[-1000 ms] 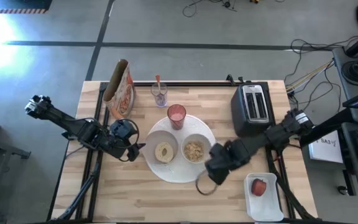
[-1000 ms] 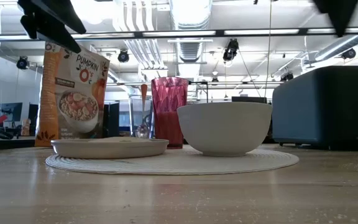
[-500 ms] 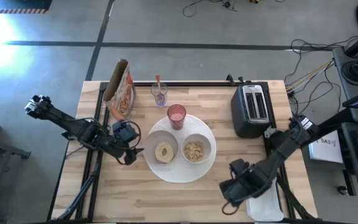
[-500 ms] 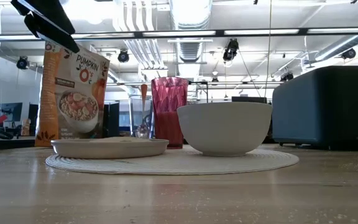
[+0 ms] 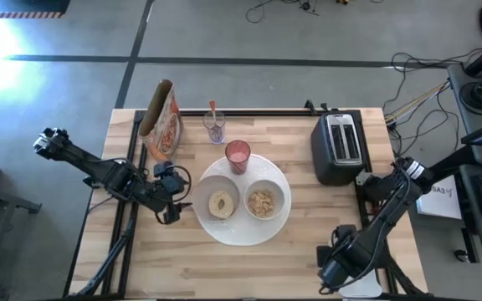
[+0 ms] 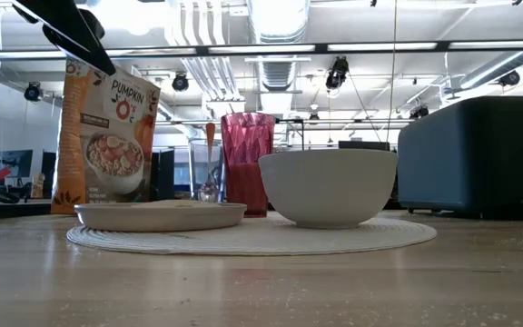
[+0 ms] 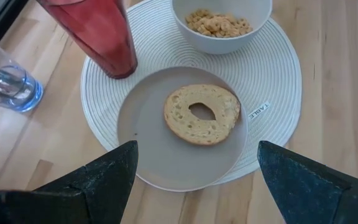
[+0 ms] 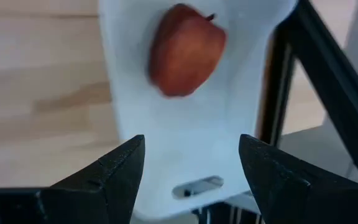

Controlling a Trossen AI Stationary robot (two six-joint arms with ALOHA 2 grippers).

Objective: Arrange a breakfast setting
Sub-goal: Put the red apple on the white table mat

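A large round white mat [image 5: 243,201] holds a shallow white dish [image 7: 166,155] with a bagel [image 7: 202,114], a white bowl of cereal [image 7: 219,22] and a pink tumbler [image 7: 101,31]. An orange-handled spoon [image 5: 213,113] stands in a clear glass [image 5: 216,130] behind them. A red apple [image 8: 185,50] lies on a white tray [image 8: 166,124] at the near right corner. My right gripper [image 8: 191,174] hangs open above the tray, short of the apple. My left gripper [image 7: 194,186] stands open just left of the dish, pointing down at it.
A cereal box [image 5: 161,121] stands at the far left of the table. A black toaster [image 5: 339,146] sits at the far right. Bare wood lies along the table's near edge [image 5: 224,272] between the mat and the tray.
My right gripper has swung from the mat's near right edge toward the table's near right corner, rolling as it went, and now hangs over the tray, where its arm covers the apple in the high view. My left gripper has stayed in place and rolled a little.
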